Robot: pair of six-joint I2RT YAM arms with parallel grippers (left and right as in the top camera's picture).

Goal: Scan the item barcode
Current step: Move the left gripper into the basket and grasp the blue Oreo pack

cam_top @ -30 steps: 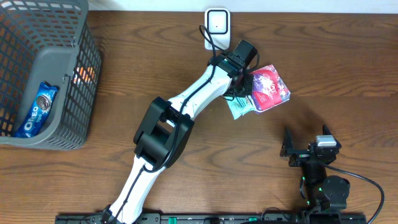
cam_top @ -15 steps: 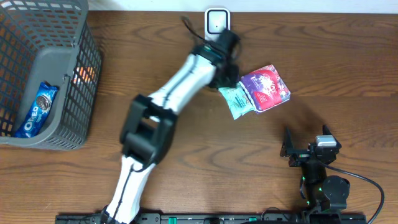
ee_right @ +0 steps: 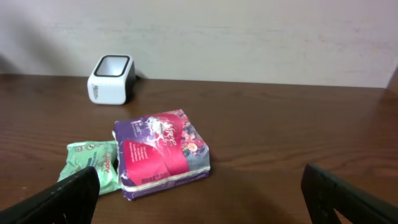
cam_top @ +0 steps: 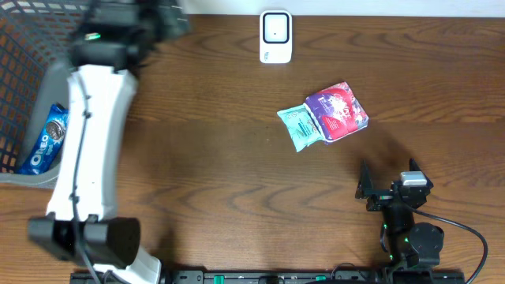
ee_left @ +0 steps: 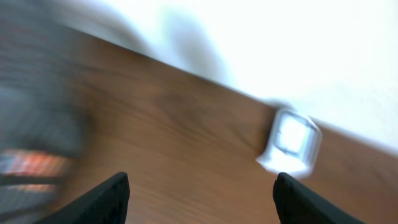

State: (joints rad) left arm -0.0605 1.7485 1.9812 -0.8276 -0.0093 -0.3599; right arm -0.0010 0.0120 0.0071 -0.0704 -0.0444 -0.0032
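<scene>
Left pincer point(ee_left: 202, 186) hangs spread and empty at the far left, beside one grey mesh basket point(cam_top: 14, 79) holding one Oreo pack point(cam_top: 46, 140). One white scanner point(cam_top: 275, 35) stands at the far edge; one green packet point(cam_top: 299, 127) and one purple packet point(cam_top: 339, 110) lie touching mid-table, bare wood all round, and the right pincer point(ee_right: 202, 194) gapes wide, empty, near the front edge.

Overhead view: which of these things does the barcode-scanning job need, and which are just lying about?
Job, likely:
white scanner
cookie packet in the basket
left arm above that basket

Lying about for now:
purple packet
green packet, touching the purple one
</scene>
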